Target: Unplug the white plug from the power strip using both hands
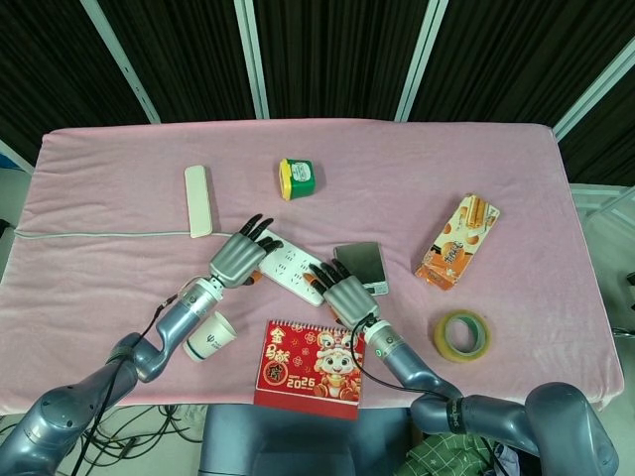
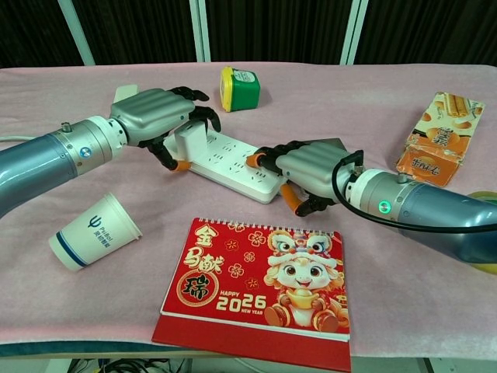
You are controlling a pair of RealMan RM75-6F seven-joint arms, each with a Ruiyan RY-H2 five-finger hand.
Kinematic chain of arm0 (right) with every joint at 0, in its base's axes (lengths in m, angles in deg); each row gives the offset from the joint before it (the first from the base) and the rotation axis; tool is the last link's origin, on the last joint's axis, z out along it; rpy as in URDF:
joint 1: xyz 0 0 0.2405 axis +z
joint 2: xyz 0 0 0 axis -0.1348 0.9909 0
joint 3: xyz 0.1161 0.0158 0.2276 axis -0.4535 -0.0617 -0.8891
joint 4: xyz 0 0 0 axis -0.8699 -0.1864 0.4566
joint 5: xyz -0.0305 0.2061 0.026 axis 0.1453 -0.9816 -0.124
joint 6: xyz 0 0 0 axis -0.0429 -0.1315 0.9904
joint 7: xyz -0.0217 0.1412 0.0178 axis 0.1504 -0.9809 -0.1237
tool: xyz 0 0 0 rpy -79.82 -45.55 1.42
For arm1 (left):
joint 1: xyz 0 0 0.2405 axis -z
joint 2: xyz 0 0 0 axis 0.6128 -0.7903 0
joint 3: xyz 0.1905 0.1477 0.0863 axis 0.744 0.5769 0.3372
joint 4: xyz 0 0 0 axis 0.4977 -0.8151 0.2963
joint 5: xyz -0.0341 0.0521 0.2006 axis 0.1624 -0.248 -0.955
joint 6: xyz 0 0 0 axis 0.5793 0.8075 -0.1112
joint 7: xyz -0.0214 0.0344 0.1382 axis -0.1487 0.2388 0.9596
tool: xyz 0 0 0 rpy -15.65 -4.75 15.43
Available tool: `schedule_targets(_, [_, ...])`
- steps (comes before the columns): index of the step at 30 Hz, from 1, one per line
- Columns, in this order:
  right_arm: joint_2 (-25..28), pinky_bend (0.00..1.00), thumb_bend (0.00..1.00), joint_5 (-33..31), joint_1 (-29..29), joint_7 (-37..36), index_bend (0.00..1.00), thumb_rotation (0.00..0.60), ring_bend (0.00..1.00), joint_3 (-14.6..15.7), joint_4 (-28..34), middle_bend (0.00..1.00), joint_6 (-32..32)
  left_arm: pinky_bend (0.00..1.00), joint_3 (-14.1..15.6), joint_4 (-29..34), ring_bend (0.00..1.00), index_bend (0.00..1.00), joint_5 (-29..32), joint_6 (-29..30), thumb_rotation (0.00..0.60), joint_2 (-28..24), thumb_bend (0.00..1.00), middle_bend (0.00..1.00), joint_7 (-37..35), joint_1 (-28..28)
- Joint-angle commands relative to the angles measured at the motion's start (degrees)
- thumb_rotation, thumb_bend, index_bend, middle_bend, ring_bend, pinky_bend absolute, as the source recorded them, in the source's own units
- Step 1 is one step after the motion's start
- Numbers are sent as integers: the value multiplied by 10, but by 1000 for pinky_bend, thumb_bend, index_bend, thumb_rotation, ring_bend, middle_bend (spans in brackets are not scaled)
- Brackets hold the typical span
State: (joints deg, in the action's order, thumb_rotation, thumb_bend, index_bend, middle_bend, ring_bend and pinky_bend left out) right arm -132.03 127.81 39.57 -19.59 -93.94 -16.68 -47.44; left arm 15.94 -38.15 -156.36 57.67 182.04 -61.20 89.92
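On the pink table, the white plug is not out yet; it sits in the power strip. The left hand curls around the plug. The right hand presses on the strip's near end.

Bright, even overhead light; faint, soft shadows.

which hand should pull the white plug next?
Left. The left hand is curled over the white plug; the right hand rests on the power strip's other end, better placed to steady it.
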Motion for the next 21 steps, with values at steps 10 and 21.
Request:
schedule_targets(10, [1, 24, 785, 0, 0, 1, 0, 600, 62, 0, 2, 30, 0, 36, 3, -10, 15, 339, -3, 6, 600, 6, 371, 413, -12, 0])
schedule_targets(21, [3, 24, 785, -3, -1, 1, 16, 600, 80, 2, 2, 77, 3, 68, 3, -16, 89, 458, -3, 14, 600, 10, 584, 545, -26, -2])
